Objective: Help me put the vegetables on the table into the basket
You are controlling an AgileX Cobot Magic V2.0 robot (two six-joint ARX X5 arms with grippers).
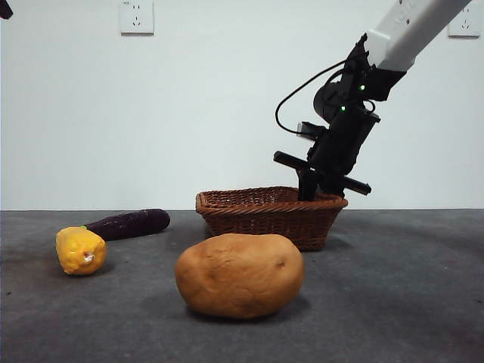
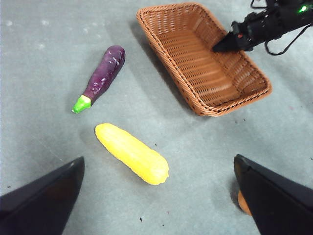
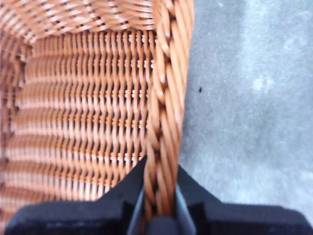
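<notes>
My right gripper [image 3: 160, 196] is shut on the braided rim of the brown wicker basket [image 3: 166, 98]. From the front this gripper [image 1: 310, 190] reaches down onto the basket's [image 1: 265, 217] right end. The basket's inside looks empty. The big tan potato [image 1: 240, 274] lies on the table in front of the basket. The lumpy yellow vegetable [image 1: 80, 250] and the purple eggplant [image 1: 130, 224] lie to the left. My left gripper [image 2: 159, 164] hangs open high over the yellow vegetable [image 2: 132, 152], with the eggplant [image 2: 102, 76] and basket [image 2: 230, 108] beyond it.
The dark grey table [image 1: 401, 287] stretches out on the right of the potato. A white wall with two sockets stands behind. The left arm shows only as a black tip [image 1: 5, 9] at the top left corner.
</notes>
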